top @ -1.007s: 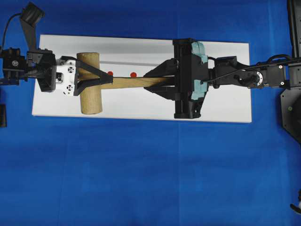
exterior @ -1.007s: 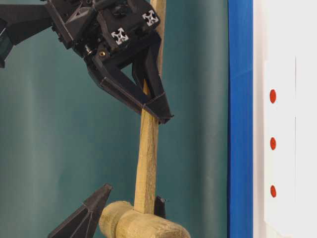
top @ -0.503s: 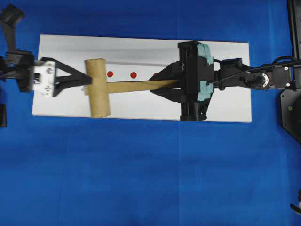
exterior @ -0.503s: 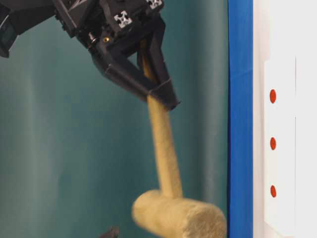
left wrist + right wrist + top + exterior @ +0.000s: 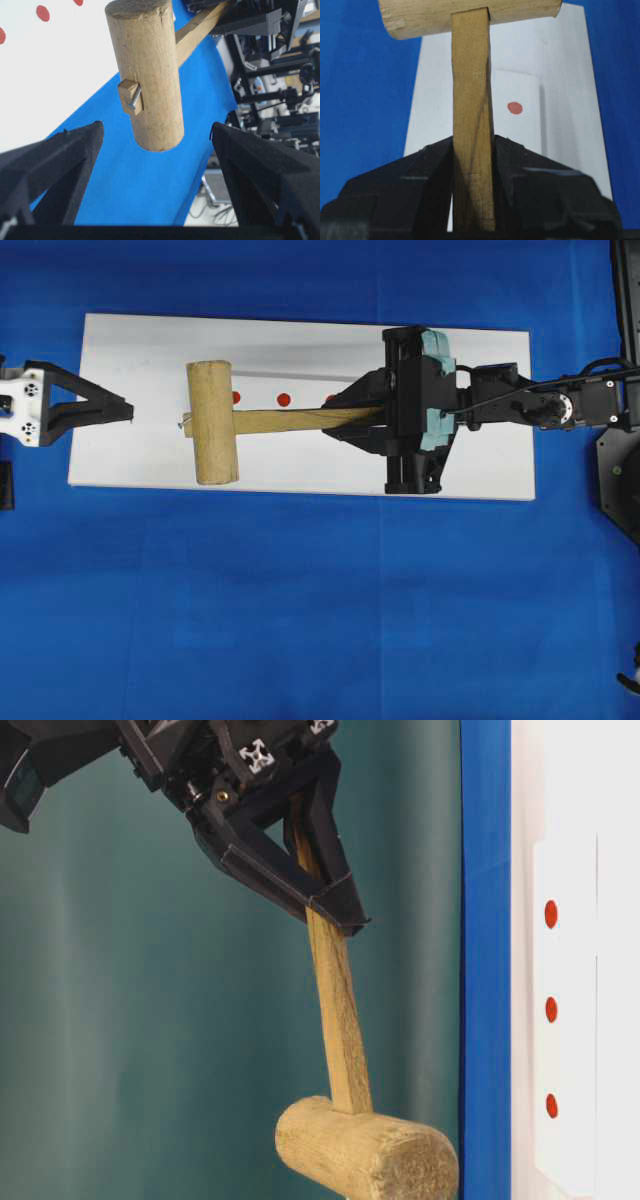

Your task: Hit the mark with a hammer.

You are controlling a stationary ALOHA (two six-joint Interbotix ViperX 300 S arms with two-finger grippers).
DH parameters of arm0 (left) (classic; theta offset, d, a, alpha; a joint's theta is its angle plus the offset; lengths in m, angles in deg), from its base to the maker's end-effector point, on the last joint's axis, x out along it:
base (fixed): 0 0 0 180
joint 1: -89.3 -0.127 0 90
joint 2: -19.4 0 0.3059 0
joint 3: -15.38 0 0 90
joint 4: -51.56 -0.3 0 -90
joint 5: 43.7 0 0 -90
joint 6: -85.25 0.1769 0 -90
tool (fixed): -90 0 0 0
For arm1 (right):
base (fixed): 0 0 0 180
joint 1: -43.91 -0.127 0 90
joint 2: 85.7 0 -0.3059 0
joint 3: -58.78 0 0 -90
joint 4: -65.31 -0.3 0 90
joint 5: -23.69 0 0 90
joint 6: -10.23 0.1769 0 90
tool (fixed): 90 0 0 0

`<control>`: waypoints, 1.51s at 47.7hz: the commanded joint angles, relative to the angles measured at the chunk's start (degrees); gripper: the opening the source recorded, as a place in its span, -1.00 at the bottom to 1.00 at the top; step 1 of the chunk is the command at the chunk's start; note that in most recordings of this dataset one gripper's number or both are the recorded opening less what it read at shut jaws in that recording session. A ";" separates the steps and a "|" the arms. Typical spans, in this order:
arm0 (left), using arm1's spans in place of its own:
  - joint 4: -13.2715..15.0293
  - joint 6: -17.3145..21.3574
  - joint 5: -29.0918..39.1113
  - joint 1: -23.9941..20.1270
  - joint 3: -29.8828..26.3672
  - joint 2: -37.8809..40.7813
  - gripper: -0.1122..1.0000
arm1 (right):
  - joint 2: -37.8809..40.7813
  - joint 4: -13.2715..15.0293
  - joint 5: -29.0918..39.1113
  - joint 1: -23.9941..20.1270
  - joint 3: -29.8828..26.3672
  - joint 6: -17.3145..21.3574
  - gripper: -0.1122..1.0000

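R gripper point(image 5: 352, 418) clamped on hammer point(image 5: 213, 422) handle; head held above white board point(image 5: 300, 475) nr its left end, just beside red marks point(image 5: 283, 399); L gripper point(image 5: 110, 411) agape, holding nothing, at board's left edge.

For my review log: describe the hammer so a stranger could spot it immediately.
Look over the white board on the blue cloth. The right gripper clamps a flat wooden handle, ending in the hammer head. It is the only light-wood, thick cylinder there, beside small red dots.
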 commanded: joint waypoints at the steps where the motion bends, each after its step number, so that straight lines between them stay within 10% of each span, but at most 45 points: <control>1: -0.26 0.88 0.09 -0.35 -0.62 -0.09 0.81 | -1.76 -0.35 -0.35 -0.09 -1.05 0.26 -0.65; 11: -1.32 11.87 -0.35 -0.70 -0.70 0.44 0.81 | -1.67 -1.93 -0.44 -1.23 -1.05 1.23 -0.65; 33: -0.88 58.36 0.35 -1.14 1.41 0.44 0.79 | -1.67 -3.34 -0.97 -2.81 -0.97 2.72 -0.65; 72: -0.88 59.94 0.09 -4.48 1.49 0.26 0.79 | 7.82 -7.21 -12.57 -18.90 -4.39 13.18 -0.65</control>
